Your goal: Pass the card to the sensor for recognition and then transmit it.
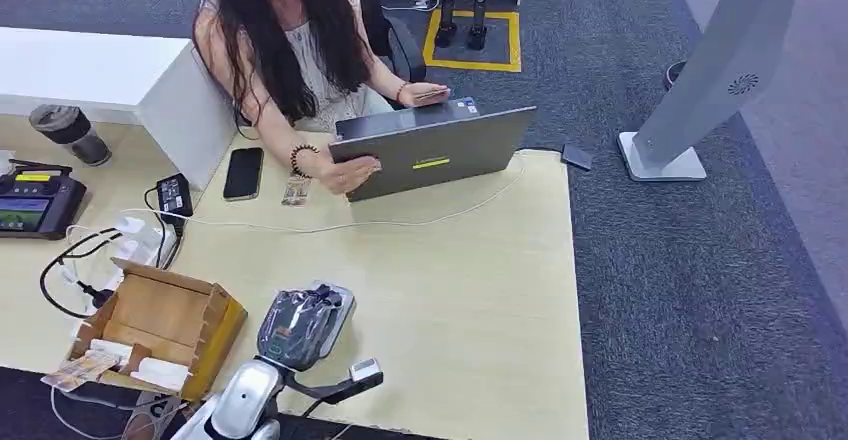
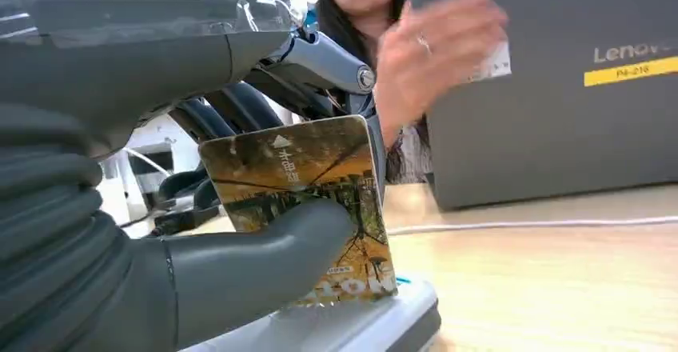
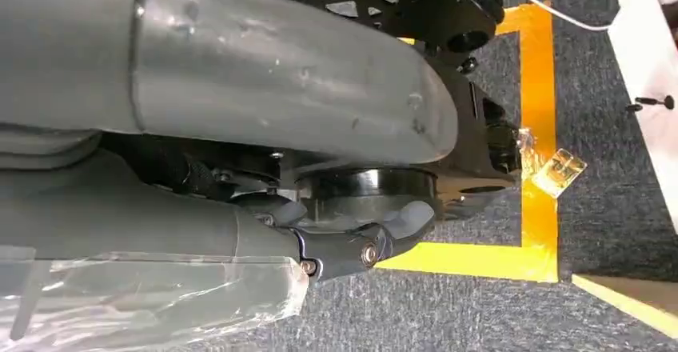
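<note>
At 6 o'clock on the table (image 1: 470, 290), the left hand (image 1: 300, 325) hovered over the sensor (image 2: 352, 324), a pale flat pad at the near edge. Left wrist view: thumb (image 2: 264, 248) pressed the card (image 2: 308, 192) against the dark fingers (image 2: 232, 108) behind it, so the card was pinched, standing nearly upright, its lower edge at or just above the pad. Contact couldn't be confirmed. Head view hid the card under the hand.

Right hand (image 3: 344, 244) hung beside the body over grey carpet and yellow floor tape; nothing visibly in it, fingers mostly hidden by the arm, but it stood open.

At 12 o'clock a person sat behind a grey laptop (image 1: 435, 150), one hand (image 1: 350, 172) on its lid at the left edge, blurred in the wrist view. Phone (image 1: 243, 172) and a second small card (image 1: 296, 192) lay at 11 o'clock. An open cardboard box (image 1: 160, 325) sat at 8 o'clock, just beside the left hand, with cables and a power strip (image 1: 135, 240) at 9 o'clock.

Judged step: recognition phase, card presented to the sensor. Handover not yet done. Next move would need the pinch held firm while lifting clear of the pad, then carrying toward 12 o'clock to the person, avoiding the laptop lid and the white cable (image 1: 420, 222) crossing the table. Risk: card slipping in the thumb pinch.
</note>
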Available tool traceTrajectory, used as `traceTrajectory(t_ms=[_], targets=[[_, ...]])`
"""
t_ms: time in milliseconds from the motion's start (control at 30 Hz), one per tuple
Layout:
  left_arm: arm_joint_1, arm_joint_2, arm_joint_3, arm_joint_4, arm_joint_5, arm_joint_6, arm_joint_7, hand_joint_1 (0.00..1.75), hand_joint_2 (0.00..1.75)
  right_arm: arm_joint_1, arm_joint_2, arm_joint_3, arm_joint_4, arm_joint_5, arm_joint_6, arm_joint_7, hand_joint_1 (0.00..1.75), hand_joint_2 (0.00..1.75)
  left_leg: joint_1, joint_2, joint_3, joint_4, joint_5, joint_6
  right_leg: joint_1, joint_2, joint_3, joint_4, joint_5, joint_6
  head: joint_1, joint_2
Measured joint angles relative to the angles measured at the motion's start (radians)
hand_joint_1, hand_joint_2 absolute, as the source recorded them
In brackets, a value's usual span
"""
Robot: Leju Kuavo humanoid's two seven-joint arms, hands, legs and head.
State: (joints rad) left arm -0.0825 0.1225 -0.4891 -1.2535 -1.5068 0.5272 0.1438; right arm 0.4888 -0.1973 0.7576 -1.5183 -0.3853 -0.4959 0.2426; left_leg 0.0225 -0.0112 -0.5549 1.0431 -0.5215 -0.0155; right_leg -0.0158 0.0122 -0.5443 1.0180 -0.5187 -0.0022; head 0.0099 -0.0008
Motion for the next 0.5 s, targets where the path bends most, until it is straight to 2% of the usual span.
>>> traceTrajectory(t_ms=[200, 300, 400, 500], targets=[[-0.01, 0.003, -0.002, 0.004, 0.007, -0.017, -0.001, 1.75, 1.75, -0.018, -0.024, 0.038, 0.0, -0.006, 0.0, -0.002, 0.0, 0.0, 0.0, 0.0, 0.0, 0.0, 0.0, 0.0, 0.0, 0.0, 0.0, 0.0, 0.0, 0.0, 0.0, 0.0], [-0.016, 0.003, -0.002, 0.005, 0.001, -0.021, 0.023, 1.75, 1.75, -0.02, -0.027, 0.041, 0.0, -0.006, 0.0, -0.002, 0.0, 0.0, 0.0, 0.0, 0.0, 0.0, 0.0, 0.0, 0.0, 0.0, 0.0, 0.0, 0.0, 0.0, 0.0, 0.0], [-0.033, 0.009, -0.002, 0.005, -0.034, 0.016, 0.069, 1.75, 1.75, -0.023, -0.029, 0.046, 0.001, -0.013, 0.0, -0.003, 0.0, 0.0, 0.0, 0.0, 0.0, 0.0, 0.0, 0.0, 0.0, 0.0, 0.0, 0.0, 0.0, 0.0, 0.0, 0.0], [-0.09, 0.021, 0.004, 0.005, -0.034, 0.08, 0.086, 1.75, 1.75, -0.039, -0.04, 0.068, 0.011, -0.055, 0.0, -0.027, 0.0, 0.0, 0.0, 0.0, 0.0, 0.0, 0.001, 0.0, 0.0, 0.0, 0.0, 0.0, 0.001, 0.0, 0.0, 0.0]])
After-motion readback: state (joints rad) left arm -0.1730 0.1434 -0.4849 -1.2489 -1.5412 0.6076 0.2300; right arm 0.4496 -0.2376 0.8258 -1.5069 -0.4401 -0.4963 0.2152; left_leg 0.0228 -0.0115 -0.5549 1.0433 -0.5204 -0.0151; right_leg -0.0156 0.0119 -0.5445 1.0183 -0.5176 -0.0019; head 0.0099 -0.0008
